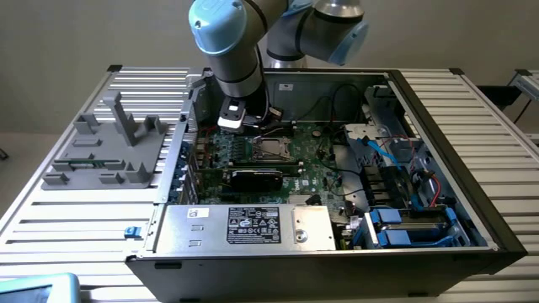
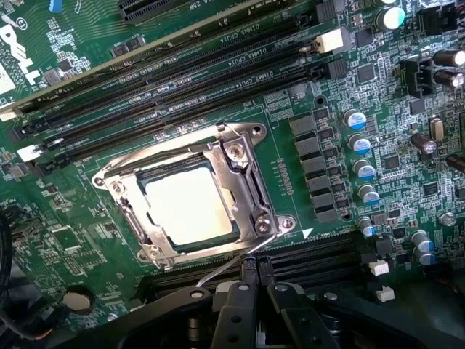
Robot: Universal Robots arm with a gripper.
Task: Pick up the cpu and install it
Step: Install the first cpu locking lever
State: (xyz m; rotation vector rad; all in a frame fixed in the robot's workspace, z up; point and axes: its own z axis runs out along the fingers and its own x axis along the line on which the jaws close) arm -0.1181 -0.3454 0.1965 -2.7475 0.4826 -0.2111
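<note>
The cpu [image 2: 190,207] lies flat inside the dark socket, its dull silver top facing up. The socket's metal frame [image 2: 247,171] surrounds it on the green motherboard. A thin wire lever [image 2: 225,267] runs from the frame's corner toward my gripper [image 2: 258,270]. The gripper's black fingertips [image 2: 250,270] sit close together, shut with nothing between them, just beside the socket's edge and above the memory slots. In the exterior view the arm's wrist [image 1: 234,113] hangs inside the open computer case, beside the socket [image 1: 274,149].
Long black memory slots [image 2: 182,65] run along one side of the socket, and rows of capacitors [image 2: 360,145] along another. A black card [image 1: 257,178] stands near the socket. The power supply [image 1: 252,225], blue drive bays [image 1: 404,224] and case walls hem in the space. A grey fixture [image 1: 110,151] sits outside.
</note>
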